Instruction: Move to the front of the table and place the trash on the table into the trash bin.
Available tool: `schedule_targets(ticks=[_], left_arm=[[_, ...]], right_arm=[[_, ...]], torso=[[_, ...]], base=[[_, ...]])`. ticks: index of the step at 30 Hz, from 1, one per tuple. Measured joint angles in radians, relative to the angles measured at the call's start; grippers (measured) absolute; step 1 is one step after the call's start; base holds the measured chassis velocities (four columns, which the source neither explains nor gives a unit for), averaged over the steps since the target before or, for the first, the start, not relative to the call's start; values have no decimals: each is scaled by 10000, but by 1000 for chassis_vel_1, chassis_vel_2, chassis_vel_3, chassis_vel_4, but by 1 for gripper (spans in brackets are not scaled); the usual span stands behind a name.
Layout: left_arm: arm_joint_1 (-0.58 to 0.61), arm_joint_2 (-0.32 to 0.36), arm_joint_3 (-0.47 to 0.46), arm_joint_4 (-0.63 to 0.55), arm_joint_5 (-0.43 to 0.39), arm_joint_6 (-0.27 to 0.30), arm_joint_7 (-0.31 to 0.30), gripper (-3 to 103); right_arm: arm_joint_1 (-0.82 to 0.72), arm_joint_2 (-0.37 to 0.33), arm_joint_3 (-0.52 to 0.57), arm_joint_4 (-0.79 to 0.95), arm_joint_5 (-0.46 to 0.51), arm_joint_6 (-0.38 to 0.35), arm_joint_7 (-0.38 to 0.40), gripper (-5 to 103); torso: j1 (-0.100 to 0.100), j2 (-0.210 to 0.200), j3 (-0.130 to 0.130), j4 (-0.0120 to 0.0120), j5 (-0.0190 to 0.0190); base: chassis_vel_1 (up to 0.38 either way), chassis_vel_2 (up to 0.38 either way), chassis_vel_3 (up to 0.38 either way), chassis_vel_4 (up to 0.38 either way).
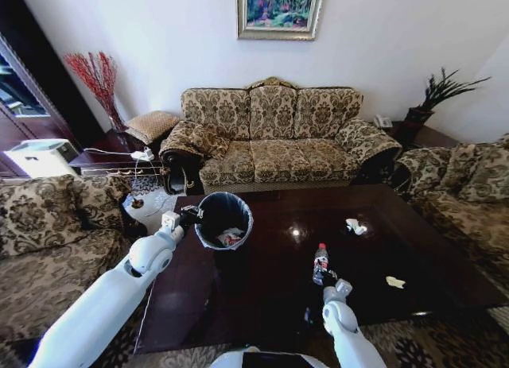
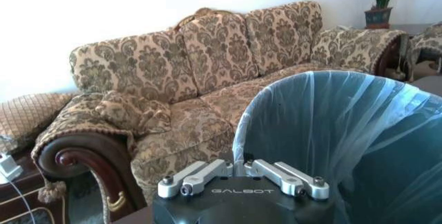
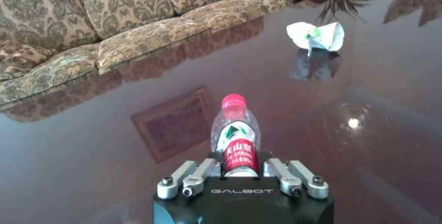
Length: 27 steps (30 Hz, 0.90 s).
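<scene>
My left gripper [image 1: 189, 217] is shut on the rim of the grey trash bin [image 1: 223, 218], lined with a bluish bag, over the far left part of the dark glossy table [image 1: 262, 304]. In the left wrist view the gripper [image 2: 241, 166] pinches the bin's rim [image 2: 332, 131]. Some white and red trash [image 1: 231, 238] lies inside the bin. My right gripper [image 1: 324, 277] is closing on an upright clear bottle [image 1: 320, 259] with a red label and pink cap near the table's front middle. The right wrist view shows the bottle [image 3: 235, 138] between the fingers [image 3: 196, 175]. A crumpled white wrapper [image 1: 355, 226] [image 3: 316, 35] lies farther right, and a paper wad [image 1: 395, 282] sits near the right front.
A patterned sofa [image 1: 274, 133] stands behind the table, with matching armchairs at the left [image 1: 48, 225] and right [image 1: 469, 185]. A side table with white cables [image 1: 131, 165] is at the far left. A potted plant [image 1: 429, 98] stands in the back right corner.
</scene>
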Motion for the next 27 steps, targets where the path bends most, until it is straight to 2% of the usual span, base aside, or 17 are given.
schedule_targets(ticks=[3, 5, 6, 9, 10, 11, 13, 14, 16, 17, 19, 20, 21, 22, 24, 25, 27], left_arm=[[0, 29, -8, -2, -6, -10, 43, 2], [3, 48, -22, -2, -7, -53, 101, 2], [3, 48, -22, -2, -7, -53, 101, 2], [13, 43, 2, 24, 5, -124, 128, 2], [13, 43, 2, 24, 5, -124, 128, 2], [-9, -5, 83, 71, 21, -143, 114, 2], [-89, -79, 230, 145, 37, -143, 32, 2], [-89, -79, 230, 145, 37, -143, 32, 2], [-286, -165, 431, 270, 82, -116, 24, 2], [-286, -165, 431, 270, 82, -116, 24, 2], [-474, -224, 562, 344, 82, -45, 26, 2], [-678, -259, 673, 448, 65, -12, 43, 2], [-678, -259, 673, 448, 65, -12, 43, 2], [-822, -259, 755, 543, 64, 1, 94, 2], [-918, -253, 844, 624, -16, 62, 220, 2], [-918, -253, 844, 624, -16, 62, 220, 2], [-984, -244, 861, 647, -107, 132, 246, 2]], right_arm=[[-82, -77, -38, 434, -61, 0, 50, 19], [-210, -475, -254, 1724, -79, -123, 263, 17], [-210, -475, -254, 1724, -79, -123, 263, 17], [-164, -1270, -804, 3565, 144, -594, 628, 17], [-164, -1270, -804, 3565, 144, -594, 628, 17], [115, -1803, -1283, 4700, 483, -959, 849, 17], [619, -2613, -1895, 5981, 1112, -1318, 743, 17], [619, -2613, -1895, 5981, 1112, -1318, 743, 17], [1309, -4089, -2505, 7229, 2161, -1689, -162, 17], [1309, -4089, -2505, 7229, 2161, -1689, -162, 17], [1843, -5026, -2753, 7780, 2789, -1815, -851, 17], [2326, -5758, -3042, 8188, 3376, -1877, -1348, 17], [2326, -5758, -3042, 8188, 3376, -1877, -1348, 17], [2980, -6285, -3531, 8436, 3884, -1932, -1825, 17], [4282, -6572, -4736, 8488, 4255, -2040, -2345, 17], [4282, -6572, -4736, 8488, 4255, -2040, -2345, 17], [5153, -6497, -5732, 8329, 4255, -2047, -2512, 17]], torso=[[1, -1, 1, -3, 9], [2, -1, 1, -2, -3], [2, -1, 1, -2, -3], [1, -1, 1, -2, -2], [1, -1, 1, -2, -2], [0, 0, 0, -1, -4], [0, -1, 0, 5, -1], [0, -1, 0, 5, -1], [2, -2, 2, 3, -1], [2, -2, 2, 3, -1], [2, -1, 1, -1, -6], [2, -1, 1, -3, -6], [2, -1, 1, -3, -6], [1, -1, 0, -9, 3], [2, -1, 1, -5, -2], [2, -1, 1, -5, -2], [2, -1, 1, 2, -2]], base=[[0, 0, 0, 0], [0, 0, 0, 0], [0, 0, 0, 0], [0, 0, 0, 0], [0, 0, 0, 0], [0, 0, 0, 0], [0, 0, 0, 0], [0, 0, 0, 0], [0, 0, 0, 0], [0, 0, 0, 0], [0, 0, 0, 0], [0, 0, 0, 0], [0, 0, 0, 0], [0, 0, 0, 0], [0, 0, 0, 0], [0, 0, 0, 0], [0, 0, 0, 0]])
